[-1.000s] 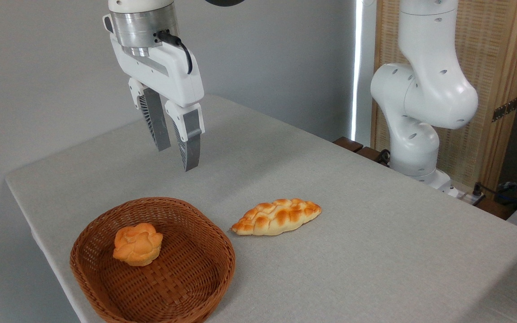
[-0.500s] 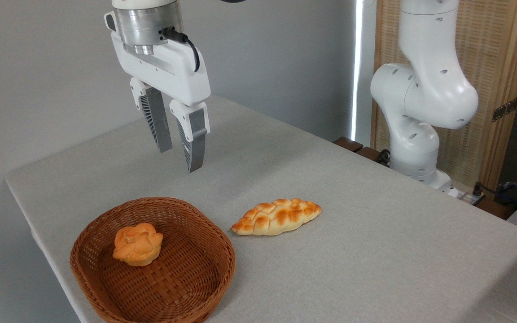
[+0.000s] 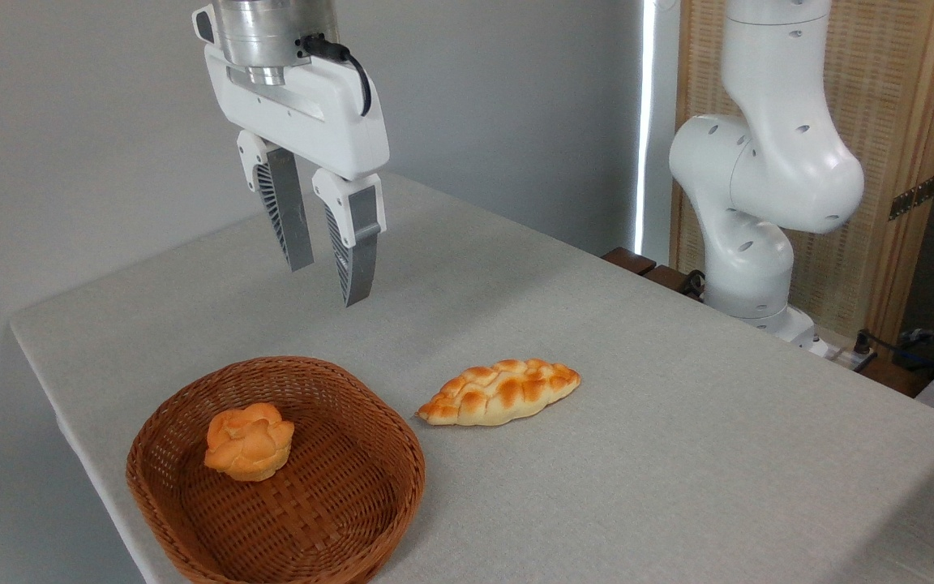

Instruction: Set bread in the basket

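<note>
The bread (image 3: 249,442), a small round orange-golden bun with a lobed top, lies inside the brown wicker basket (image 3: 362,487), toward its left side. The basket stands near the table's front left corner. My gripper (image 3: 326,284) hangs high above the table, behind and above the basket's far rim. Its two grey fingers are apart with nothing between them, so it is open and holds nothing.
A longer pale-golden braided loaf (image 3: 500,392) lies on the grey table (image 3: 637,422) just right of the basket. The arm's white base (image 3: 751,235) stands at the table's far right edge, before a wooden screen. The table's left edge runs close to the basket.
My gripper has drifted up and a little to the right, away from the basket, still open. The bun, basket and loaf have not moved.
</note>
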You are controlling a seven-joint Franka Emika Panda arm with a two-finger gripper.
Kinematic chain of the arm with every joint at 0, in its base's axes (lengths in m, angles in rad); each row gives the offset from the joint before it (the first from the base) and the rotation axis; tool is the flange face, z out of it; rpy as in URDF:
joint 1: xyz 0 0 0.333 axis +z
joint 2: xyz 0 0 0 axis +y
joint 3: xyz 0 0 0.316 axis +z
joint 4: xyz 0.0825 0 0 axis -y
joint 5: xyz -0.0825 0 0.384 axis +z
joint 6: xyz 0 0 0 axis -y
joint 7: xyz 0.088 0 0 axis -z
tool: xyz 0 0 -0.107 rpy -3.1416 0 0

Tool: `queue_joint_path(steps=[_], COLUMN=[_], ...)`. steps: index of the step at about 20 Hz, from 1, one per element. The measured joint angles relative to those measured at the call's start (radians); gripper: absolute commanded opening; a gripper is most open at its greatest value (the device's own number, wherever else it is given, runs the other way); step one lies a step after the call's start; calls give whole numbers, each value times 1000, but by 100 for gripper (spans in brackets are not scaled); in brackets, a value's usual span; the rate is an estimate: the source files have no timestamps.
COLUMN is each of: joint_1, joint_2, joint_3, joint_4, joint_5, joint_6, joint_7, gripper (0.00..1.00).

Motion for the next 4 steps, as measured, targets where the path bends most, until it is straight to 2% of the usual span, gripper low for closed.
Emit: queue_joint_path(steps=[4], joint_1=[0], joint_2=[-3], joint_3=[0], joint_4=[0], joint_5=[32], joint_6=[0], joint_7=[0], gripper=[100])
